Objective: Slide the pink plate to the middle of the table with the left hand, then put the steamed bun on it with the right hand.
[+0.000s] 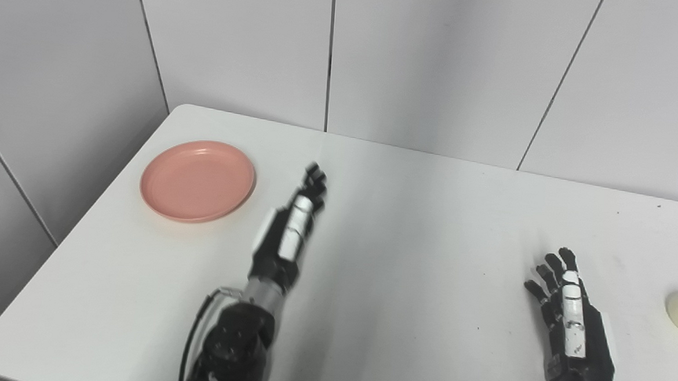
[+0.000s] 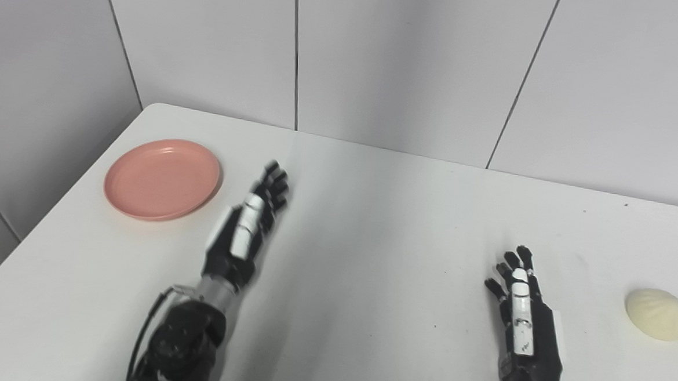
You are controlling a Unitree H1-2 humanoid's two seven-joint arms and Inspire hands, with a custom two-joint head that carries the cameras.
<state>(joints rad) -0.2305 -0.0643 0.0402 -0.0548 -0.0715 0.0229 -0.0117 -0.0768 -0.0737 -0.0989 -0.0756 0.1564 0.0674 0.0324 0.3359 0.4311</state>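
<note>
A round pink plate [image 1: 198,180] lies empty near the table's far left corner. A pale steamed bun [image 2: 657,313] sits on the table at the right edge of view. My left hand [image 1: 292,228] is open, fingers stretched out, raised over the table just right of the plate and apart from it. My right hand [image 2: 523,316] is open and empty, fingers spread, at the near right, left of the bun and not touching it.
The white table [image 1: 418,229] has a rounded far left corner and a left edge close to the plate. Grey panelled walls stand behind it and to the left.
</note>
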